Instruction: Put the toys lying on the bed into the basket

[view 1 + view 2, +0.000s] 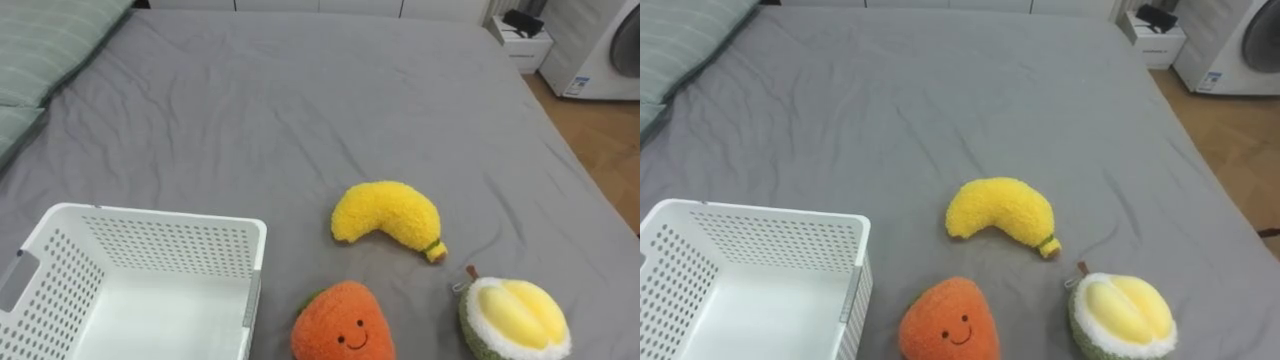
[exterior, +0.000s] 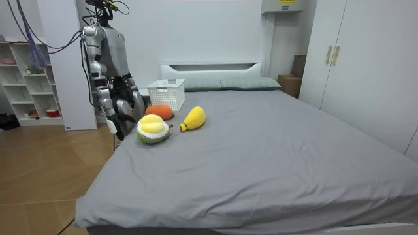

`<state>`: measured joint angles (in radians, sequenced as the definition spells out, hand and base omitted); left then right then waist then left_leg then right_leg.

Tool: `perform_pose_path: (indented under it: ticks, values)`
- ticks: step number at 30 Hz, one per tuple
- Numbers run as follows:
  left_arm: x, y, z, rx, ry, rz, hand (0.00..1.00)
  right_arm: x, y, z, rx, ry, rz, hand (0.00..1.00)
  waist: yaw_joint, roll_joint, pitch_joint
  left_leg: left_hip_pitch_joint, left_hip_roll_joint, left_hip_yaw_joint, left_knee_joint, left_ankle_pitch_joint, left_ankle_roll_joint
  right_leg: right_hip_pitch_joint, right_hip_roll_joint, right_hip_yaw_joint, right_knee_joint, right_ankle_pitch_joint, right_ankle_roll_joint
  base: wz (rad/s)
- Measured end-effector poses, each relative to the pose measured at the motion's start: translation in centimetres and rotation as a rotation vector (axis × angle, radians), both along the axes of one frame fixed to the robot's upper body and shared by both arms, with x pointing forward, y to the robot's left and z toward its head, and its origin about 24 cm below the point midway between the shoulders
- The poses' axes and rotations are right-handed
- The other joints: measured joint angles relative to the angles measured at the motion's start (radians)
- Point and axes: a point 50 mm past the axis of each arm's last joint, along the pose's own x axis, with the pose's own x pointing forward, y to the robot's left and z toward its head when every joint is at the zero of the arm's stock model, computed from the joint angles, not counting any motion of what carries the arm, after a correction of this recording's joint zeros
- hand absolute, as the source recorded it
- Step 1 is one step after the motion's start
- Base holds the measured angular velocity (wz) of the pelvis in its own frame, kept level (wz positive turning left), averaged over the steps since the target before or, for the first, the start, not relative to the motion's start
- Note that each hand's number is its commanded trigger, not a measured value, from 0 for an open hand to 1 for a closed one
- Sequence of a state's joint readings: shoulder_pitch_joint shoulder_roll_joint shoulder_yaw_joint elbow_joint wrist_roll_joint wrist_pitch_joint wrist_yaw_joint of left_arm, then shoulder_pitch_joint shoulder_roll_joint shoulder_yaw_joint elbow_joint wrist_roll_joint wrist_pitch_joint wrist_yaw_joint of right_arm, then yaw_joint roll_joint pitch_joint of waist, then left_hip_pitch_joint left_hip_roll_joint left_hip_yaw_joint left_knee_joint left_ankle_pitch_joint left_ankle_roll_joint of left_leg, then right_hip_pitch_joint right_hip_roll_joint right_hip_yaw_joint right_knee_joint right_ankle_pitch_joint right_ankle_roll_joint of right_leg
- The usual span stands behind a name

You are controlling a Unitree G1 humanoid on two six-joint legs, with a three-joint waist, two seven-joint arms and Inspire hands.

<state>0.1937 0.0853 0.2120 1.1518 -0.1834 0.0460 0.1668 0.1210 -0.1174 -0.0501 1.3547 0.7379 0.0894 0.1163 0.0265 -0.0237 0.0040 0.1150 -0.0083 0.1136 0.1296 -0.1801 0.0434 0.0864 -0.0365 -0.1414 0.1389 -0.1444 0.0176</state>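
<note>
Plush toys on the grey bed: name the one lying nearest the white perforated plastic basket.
The orange plush toy with the smiling face, just right of the basket; the yellow plush banana and the plush durian lie farther right.

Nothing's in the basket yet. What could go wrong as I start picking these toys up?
The durian plush lies near the edge of the bed by the robot; a nudge might tip it onto the floor. The orange plush sits close beside the white basket, so grabbing it could shove the basket.
</note>
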Motion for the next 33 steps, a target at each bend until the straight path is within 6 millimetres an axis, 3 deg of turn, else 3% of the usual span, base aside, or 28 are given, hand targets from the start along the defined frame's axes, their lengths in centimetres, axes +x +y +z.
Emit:
perform_pose_path:
  ticks: [4, 9, 15, 17, 24, 26, 27, 29, 33]
  values:
    - [0.0, 0.2, 0.0, 0.002, -0.005, 0.020, 0.00, -0.8, -0.6, 0.1, -0.040, 0.031, -0.084, 0.00, -0.003, -0.003, 0.0004, 0.000, 0.000, 0.000, 0.000, 0.000, 0.000, -0.001, 0.000, 0.001, 0.001, 0.000, 0.000, 0.00]
    - [-0.5, 0.7, 0.1, 0.010, 0.017, 0.049, 0.00, -1.3, -1.9, 0.3, -0.104, 0.070, -0.220, 0.00, -0.033, -0.011, 0.0024, -0.001, 0.000, 0.000, -0.001, 0.000, 0.000, -0.001, 0.000, 0.001, 0.003, 0.000, 0.000, 0.00]
    - [-1.4, 1.6, 0.4, 0.031, 0.035, 0.071, 0.00, 0.0, -5.3, 1.3, -0.263, 0.073, -0.269, 0.00, -0.062, -0.023, -0.0025, 0.002, 0.000, 0.006, 0.000, 0.000, 0.000, -0.004, -0.001, 0.005, 0.014, -0.002, 0.000, -0.03]
    - [-1.5, 1.9, 0.5, 0.044, 0.042, 0.061, 0.00, 1.6, -7.2, 2.2, -0.354, 0.046, -0.269, 0.00, -0.068, -0.026, -0.0022, 0.002, -0.001, 0.006, 0.005, 0.000, 0.001, -0.005, -0.003, 0.002, 0.015, -0.003, 0.000, 0.00]
    - [-1.6, 2.4, 0.6, 0.072, 0.061, 0.027, 0.00, 7.1, -9.7, 4.7, -0.558, -0.092, -0.201, 0.00, -0.069, -0.038, -0.0005, 0.001, 0.002, 0.024, 0.003, 0.000, 0.000, -0.022, -0.003, 0.009, 0.033, -0.006, -0.003, -0.04]
    - [-1.6, 2.7, 0.7, 0.078, 0.061, 0.023, 0.00, 8.2, -9.9, 5.3, -0.593, -0.126, -0.182, 0.00, -0.068, -0.041, -0.0001, -0.001, 0.003, 0.027, 0.003, 0.000, 0.000, -0.026, 0.000, 0.021, 0.032, -0.006, -0.003, -0.08]
    - [-1.5, 2.6, 0.7, 0.079, 0.065, 0.005, 0.00, 9.0, -9.9, 5.6, -0.623, -0.142, -0.151, 0.00, -0.064, -0.044, -0.0038, -0.002, 0.004, 0.033, 0.001, 0.001, -0.001, -0.033, 0.002, 0.026, 0.036, -0.006, -0.003, -0.17]
    - [-1.4, 2.4, 0.6, 0.076, 0.068, -0.017, 0.00, 10.8, -9.8, 6.5, -0.699, -0.189, -0.027, 0.00, -0.054, -0.037, 0.0006, -0.007, 0.007, 0.048, 0.001, 0.000, -0.001, -0.043, 0.002, 0.030, 0.037, -0.003, -0.005, -0.18]
    - [-1.1, 2.3, 0.6, 0.072, 0.062, -0.034, 0.00, 13.5, -9.5, 8.8, -0.817, -0.314, 0.086, 0.00, -0.049, -0.030, -0.0007, -0.024, 0.007, 0.048, 0.004, 0.001, -0.001, -0.063, 0.003, 0.035, 0.046, -0.003, -0.006, -0.03]
